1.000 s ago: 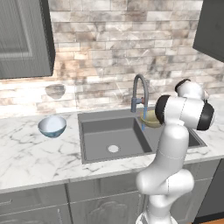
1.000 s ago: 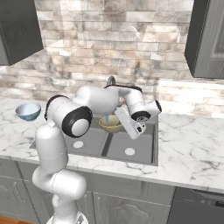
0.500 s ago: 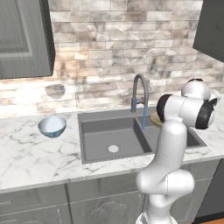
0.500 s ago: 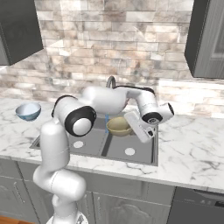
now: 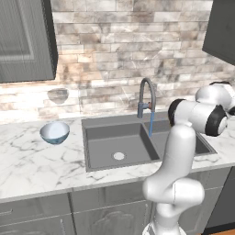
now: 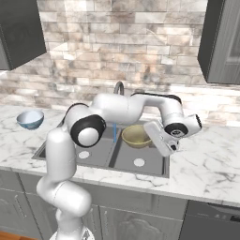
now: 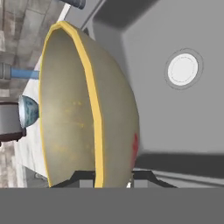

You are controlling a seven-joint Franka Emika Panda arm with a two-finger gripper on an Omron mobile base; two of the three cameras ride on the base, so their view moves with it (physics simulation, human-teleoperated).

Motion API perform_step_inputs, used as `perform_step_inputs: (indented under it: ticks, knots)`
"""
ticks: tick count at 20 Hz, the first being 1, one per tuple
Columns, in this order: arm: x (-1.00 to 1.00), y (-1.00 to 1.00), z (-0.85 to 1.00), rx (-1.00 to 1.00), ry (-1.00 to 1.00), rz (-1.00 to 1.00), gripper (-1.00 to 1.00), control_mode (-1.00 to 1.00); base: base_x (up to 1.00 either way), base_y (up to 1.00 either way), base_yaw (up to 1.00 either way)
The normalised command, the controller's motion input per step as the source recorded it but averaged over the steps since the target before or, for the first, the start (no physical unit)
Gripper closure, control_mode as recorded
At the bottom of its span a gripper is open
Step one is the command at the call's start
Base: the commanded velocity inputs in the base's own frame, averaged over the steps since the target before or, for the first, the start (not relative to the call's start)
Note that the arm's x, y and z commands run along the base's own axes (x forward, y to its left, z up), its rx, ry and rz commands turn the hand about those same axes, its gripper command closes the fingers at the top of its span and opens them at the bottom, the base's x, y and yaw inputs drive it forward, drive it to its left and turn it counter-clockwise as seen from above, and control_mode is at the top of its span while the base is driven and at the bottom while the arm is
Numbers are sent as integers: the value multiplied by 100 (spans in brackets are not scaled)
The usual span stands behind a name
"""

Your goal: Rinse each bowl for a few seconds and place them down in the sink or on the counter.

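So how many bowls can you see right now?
2. The pale blue bowl sits on the counter left of the sink; the olive-tan bowl is held over the right basin.

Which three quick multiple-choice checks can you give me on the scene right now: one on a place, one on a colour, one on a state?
1. Where does the glossy pale blue bowl sit?
A. in the left basin
B. on the white marble counter, left of the sink
C. under the faucet

2. What colour is the rim of the held bowl?
A. yellow
B. red
C. black

3. What is the faucet doing?
A. it is off
B. it is running a blue stream
C. it is swung over the counter

Key: 1 B, the glossy pale blue bowl rests on the white marble counter beside the dark grey double-basin sink. 2 A, the olive-tan bowl gripped by the pincer has a yellow edge in the hand view. 3 B, a thin blue stream falls from the arched grey faucet.
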Motion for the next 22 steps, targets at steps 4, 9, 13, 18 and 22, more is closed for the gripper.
perform_step_inputs:
  ticks: [4, 9, 13, 18, 22]
  knots:
    - [-22, -40, 12, 3, -5, -3, 100, -100, 0, 0, 0]
    - [-18, -32, 7, 3, -3, -6, 100, -100, 0, 0, 0]
    - [-16, -26, 1, 3, -2, -8, 100, -100, 0, 0, 0]
    - [-12, -31, 5, 2, 0, -10, 100, -100, 0, 0, 0]
    - [-18, -25, 11, 1, 0, -12, 100, -100, 0, 0, 0]
